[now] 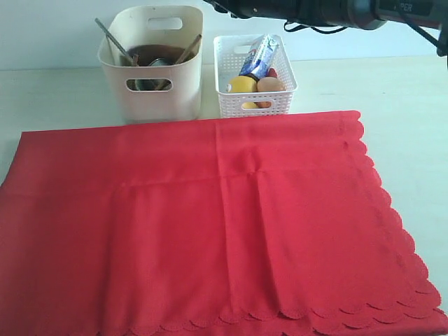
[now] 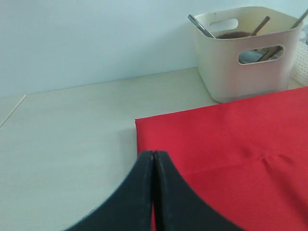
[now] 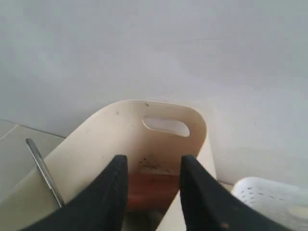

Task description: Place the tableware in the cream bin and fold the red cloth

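Right wrist view, cream bin (image 3: 120, 126) below right end effector (image 3: 154, 161), jaws parted

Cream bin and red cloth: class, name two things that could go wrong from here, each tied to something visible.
The silver knife leans past the rim of the cream bin beside the open right gripper; pulling away might snag it. The red cloth reaches the bin and white basket; folding could drag them.

Plain pale wall (image 1: 49, 31) at bk; light wood tbl (image 1: 409, 105); even light.
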You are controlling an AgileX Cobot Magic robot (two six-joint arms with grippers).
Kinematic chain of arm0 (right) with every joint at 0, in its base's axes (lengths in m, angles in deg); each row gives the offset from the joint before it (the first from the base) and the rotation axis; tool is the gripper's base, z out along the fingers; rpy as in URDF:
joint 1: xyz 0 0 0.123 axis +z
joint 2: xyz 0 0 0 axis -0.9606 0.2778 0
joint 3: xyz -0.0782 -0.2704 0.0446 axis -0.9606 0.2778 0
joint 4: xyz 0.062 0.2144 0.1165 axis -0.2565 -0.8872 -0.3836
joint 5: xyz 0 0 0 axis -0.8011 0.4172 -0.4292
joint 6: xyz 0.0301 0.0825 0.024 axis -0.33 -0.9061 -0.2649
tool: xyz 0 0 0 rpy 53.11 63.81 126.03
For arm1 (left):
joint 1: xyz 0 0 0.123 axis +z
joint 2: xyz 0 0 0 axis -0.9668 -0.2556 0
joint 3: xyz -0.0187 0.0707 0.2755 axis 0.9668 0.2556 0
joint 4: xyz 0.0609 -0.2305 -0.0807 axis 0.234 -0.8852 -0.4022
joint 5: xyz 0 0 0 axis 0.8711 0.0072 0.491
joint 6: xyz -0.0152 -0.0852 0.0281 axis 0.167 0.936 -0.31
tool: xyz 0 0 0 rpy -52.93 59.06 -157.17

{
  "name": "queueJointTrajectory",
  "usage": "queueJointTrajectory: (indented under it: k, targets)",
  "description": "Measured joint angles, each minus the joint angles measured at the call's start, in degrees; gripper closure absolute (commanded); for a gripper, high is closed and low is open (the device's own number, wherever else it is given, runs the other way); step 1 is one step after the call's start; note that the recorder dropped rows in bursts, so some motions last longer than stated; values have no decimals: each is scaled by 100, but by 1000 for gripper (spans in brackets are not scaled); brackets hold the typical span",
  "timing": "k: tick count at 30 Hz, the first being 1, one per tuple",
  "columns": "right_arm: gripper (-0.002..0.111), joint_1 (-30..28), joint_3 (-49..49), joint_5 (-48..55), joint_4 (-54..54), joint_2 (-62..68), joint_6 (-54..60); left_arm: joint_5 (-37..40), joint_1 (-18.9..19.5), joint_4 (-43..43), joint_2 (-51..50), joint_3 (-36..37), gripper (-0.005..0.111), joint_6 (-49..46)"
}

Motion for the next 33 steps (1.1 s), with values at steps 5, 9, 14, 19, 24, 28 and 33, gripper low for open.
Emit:
queueJointTrajectory:
  k: [5, 9, 14, 19, 24, 28, 33]
  targets:
    - [70, -27, 0, 88, 1384, -69, -664, 0, 0, 0, 0, 0, 107, 0]
    - [75, -196, 0, 550, 3882, -306, -2509, 0, 0, 0, 0, 0, 107, 0]
    - [92, -716, 0, 1702, 6902, -801, -5040, 0, 0, 0, 0, 0, 107, 0]
    - [108, -1227, 258, 3061, 8188, -1265, -5966, 0, 0, 0, 0, 0, 107, 0]
    - [108, -1550, 1506, 3014, 8244, -1939, -6062, 0, 0, 0, 0, 0, 107, 0]
    - [108, -1625, 2891, 1911, 8187, -2530, -6098, 0, 0, 0, 0, 0, 107, 0]
    - [108, -1625, 4781, -227, 7155, -3112, -6098, 0, 0, 0, 0, 0, 107, 0]
